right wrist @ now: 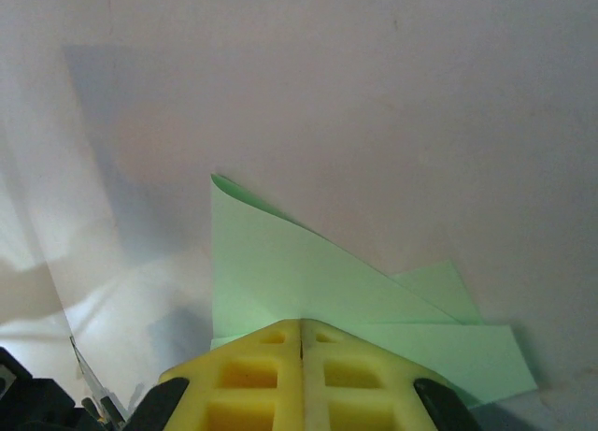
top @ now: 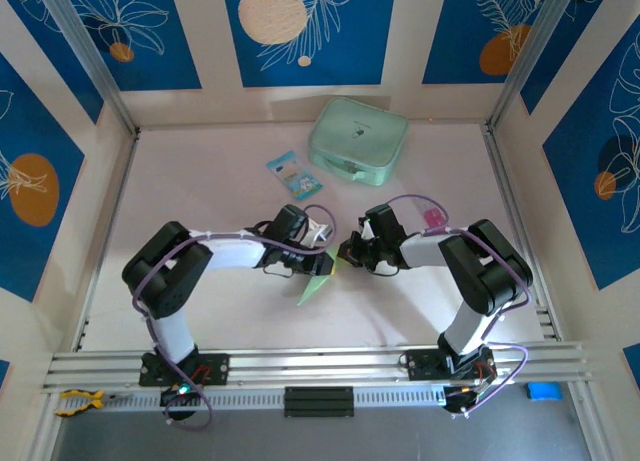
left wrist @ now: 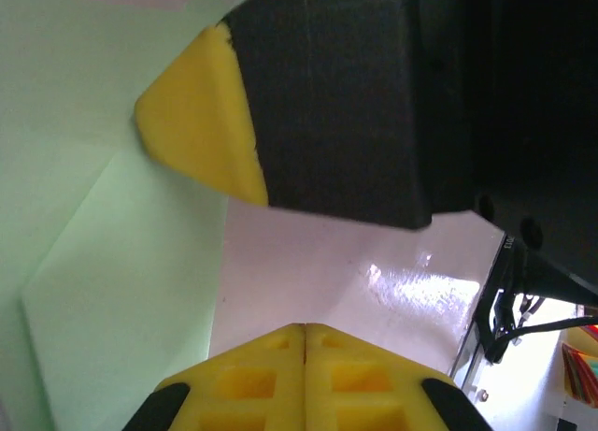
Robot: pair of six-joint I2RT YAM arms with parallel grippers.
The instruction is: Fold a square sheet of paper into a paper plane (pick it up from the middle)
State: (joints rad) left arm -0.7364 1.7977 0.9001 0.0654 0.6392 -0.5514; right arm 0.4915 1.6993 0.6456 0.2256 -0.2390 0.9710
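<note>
My left jaws and right jaws are each pressed together at the part-folded square sheet of paper [top: 316, 287], lying mid-bench [top: 200, 191] toward the near edge, and I judge it light, limp and easily torn, best pinched along a crease.

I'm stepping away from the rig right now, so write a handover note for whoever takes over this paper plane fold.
Grippers: left gripper is shut beside the paper, nothing seen between its fingers. The right gripper is shut on the paper's edge.
Things: the sheet of paper lies mid-table between both grippers, nearer than the mint case and printed packet.
Done: paper folded into overlapping layers with a pointed end.
Left: the folds that narrow it into a dart; it looks unfinished.
</note>
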